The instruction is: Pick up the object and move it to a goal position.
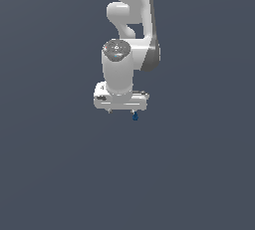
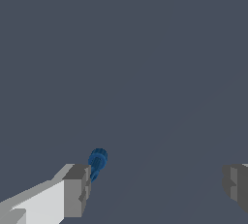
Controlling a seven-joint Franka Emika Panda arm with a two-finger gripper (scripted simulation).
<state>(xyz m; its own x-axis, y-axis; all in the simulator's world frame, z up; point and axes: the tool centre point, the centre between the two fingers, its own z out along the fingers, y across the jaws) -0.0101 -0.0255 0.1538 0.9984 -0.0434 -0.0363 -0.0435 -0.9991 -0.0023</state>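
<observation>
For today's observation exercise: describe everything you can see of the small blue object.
The object is a tiny dark-blue, glossy, teardrop-like blob with a rounded head tapering to a narrow tail. In the wrist view it lies right beside one grey fingertip of the open claw, well off-centre; whether they touch is unclear. In the exterior view it peeks out just beneath the claw.

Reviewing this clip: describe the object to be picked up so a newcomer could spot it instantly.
Find the white arm's gripper in the exterior view. Just beneath its lower edge sits the object, a tiny dark-blue teardrop blob. It is the only coloured thing against grey.
</observation>
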